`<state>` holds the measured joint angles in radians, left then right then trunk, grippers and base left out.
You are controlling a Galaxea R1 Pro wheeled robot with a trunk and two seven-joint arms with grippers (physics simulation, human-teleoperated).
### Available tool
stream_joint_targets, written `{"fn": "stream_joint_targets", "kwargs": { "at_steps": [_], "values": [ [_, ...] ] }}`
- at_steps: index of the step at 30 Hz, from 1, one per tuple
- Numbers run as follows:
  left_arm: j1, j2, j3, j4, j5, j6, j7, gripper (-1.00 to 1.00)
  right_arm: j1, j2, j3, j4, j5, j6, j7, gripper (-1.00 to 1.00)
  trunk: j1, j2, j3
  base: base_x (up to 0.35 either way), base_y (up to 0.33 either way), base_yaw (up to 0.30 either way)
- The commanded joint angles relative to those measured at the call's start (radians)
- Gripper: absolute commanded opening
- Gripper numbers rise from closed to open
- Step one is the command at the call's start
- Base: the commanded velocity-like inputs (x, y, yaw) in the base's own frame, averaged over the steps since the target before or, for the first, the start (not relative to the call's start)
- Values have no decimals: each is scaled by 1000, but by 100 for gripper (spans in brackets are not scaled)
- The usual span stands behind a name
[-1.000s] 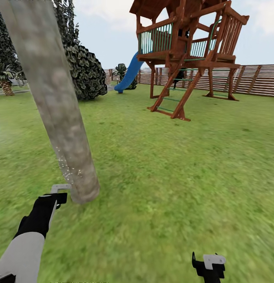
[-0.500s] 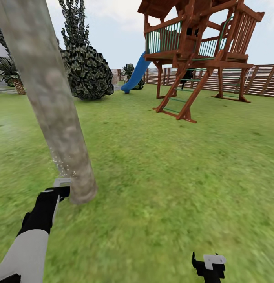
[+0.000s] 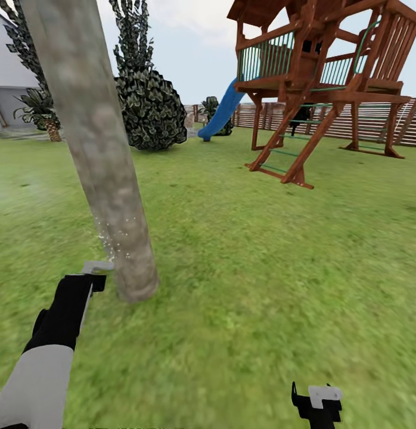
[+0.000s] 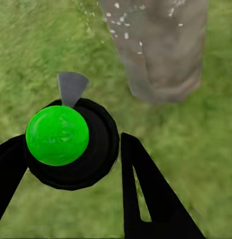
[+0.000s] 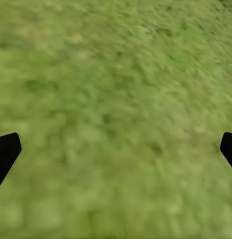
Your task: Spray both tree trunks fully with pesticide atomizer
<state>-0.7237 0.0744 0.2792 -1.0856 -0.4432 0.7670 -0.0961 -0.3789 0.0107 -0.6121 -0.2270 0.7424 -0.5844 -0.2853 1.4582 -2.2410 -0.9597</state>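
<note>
Swung view leftward; left gripper (image 4: 71, 164) clamped around atomizer (image 4: 58, 135), tree trunk (image 3: 95, 149) just ahead, misted low (image 3: 112, 241).

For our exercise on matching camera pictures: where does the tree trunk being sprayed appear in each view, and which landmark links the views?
Head view: the tree trunk leans up the left side, its base on the grass.
Left wrist view: the trunk's base stands beyond the atomizer held in the left end effector.
Right wrist view: grass.
Shared landmark: white pesticide specks on the bark.
</note>
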Motion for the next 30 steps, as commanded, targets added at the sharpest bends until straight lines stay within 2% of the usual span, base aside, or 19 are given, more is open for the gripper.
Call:
{"fn": "stream_joint_targets", "kwargs": {
  "at_steps": [1, 2, 14, 26, 30],
  "values": [
    [5, 19, 24, -1, 18, 0, -7, -100, 0, 0, 0, 0, 0, 0, 0, 100, 0, 0, 0, 0, 0, 64],
    [8, 25, 33, -1, 19, -4, -13, -100, 0, 0, 0, 0, 0, 0, 0, 100, 0, 0, 0, 76, -49, 21],
    [9, 8, 35, 11, 18, -8, -1, -100, 0, 0, 0, 0, 0, 0, 0, 100, 0, 0, 0, 186, -203, 177],
    [10, 10, 37, 22, 19, -7, 0, -100, 0, 0, 0, 0, 0, 0, 2, 100, 0, 0, 0, 6, -271, 6],
    [10, 22, 49, 60, 15, -10, 0, -100, 0, 0, 0, 0, 0, 0, 1, 100, 0, 0, 0, 0, -273, 233]
  ]
}}
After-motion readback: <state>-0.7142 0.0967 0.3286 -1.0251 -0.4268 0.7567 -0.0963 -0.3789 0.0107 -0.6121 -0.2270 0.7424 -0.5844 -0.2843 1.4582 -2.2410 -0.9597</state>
